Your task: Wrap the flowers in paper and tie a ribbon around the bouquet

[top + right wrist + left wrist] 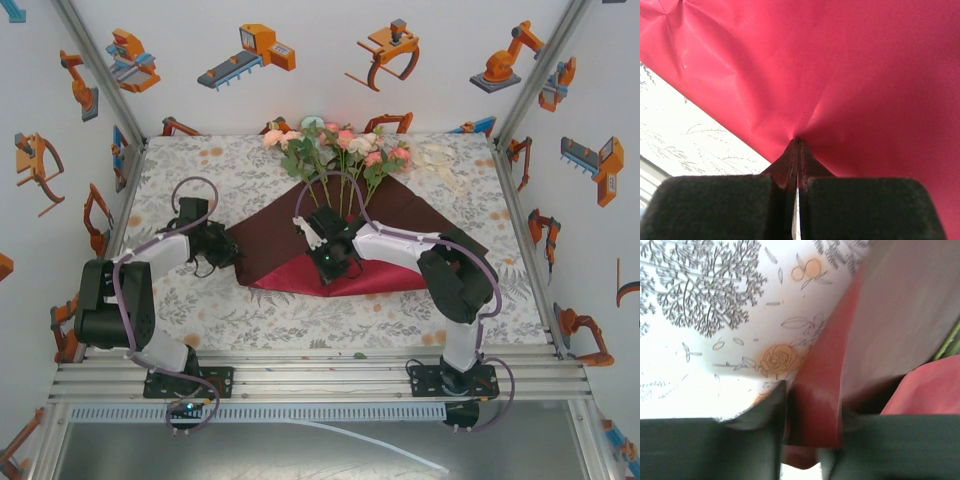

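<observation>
Broadly, everything hinges on how the flowers lie across the paper. Their long axis runs from far to near, with the blooms bunched at the far edge of the table and the green stems reaching toward the arms over the middle of the dark red sheet. The sheet spreads out to either side of them, and a brighter red strip shows along its near edge. The right gripper is just beside the near ends of the stems, so this arm is the closer one. Its fingers are pressed together on a small tuck of paper, and creases fan out from the pinch. The left gripper is at the sheet's left corner, well apart from the stems, which lie to its right. A band of red paper stands between its fingers, but there is a gap there and I cannot tell whether they are clamping it. In my judgement, the next fold has to carry a side of the sheet sideways across the stems, at right angles to their length, without dragging them askew. The ribbon lies loose at the far right, clear of the paper and not yet in use. I can read no brand, label or writing. The walls show only orange robot-arm drawings, and the cloth has a grey leaf print.
</observation>
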{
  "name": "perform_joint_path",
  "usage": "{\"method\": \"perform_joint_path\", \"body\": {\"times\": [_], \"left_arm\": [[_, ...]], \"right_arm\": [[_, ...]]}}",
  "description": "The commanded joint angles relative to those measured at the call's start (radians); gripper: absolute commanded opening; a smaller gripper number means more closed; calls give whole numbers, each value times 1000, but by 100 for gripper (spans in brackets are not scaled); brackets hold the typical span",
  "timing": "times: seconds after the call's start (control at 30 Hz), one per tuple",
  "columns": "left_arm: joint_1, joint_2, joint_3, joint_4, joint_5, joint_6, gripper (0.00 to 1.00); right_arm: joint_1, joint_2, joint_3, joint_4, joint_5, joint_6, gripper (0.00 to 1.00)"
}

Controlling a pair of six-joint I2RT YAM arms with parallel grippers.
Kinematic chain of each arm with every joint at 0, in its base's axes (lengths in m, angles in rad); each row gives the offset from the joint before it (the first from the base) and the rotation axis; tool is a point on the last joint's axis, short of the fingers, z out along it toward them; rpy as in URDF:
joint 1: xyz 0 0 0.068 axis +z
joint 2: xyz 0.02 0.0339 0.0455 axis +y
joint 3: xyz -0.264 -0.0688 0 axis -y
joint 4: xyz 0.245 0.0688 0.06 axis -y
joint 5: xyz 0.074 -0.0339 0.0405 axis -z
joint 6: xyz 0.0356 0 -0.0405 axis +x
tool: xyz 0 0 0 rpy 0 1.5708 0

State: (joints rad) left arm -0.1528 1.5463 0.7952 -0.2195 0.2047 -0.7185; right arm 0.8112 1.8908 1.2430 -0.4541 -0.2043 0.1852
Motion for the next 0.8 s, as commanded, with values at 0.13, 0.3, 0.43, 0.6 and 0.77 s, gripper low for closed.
{"method": "perform_joint_path", "body": {"times": [0.13,0.3,0.43,0.6,0.77], "left_arm": [[-24,-109,165,-221,100,-159,0],[-62,-121,223,-175,246,-401,0],[-101,-118,229,-138,287,-480,0],[-122,-107,226,-96,302,-524,0],[-123,-107,227,-142,273,-494,0]], "right_arm": [[-7,-2,13,4,37,-15,5],[-13,5,6,21,14,-9,8],[-26,-23,1,48,-29,0,15],[-59,-106,-18,82,-81,54,22],[-66,-227,-72,82,-107,54,21]]}}
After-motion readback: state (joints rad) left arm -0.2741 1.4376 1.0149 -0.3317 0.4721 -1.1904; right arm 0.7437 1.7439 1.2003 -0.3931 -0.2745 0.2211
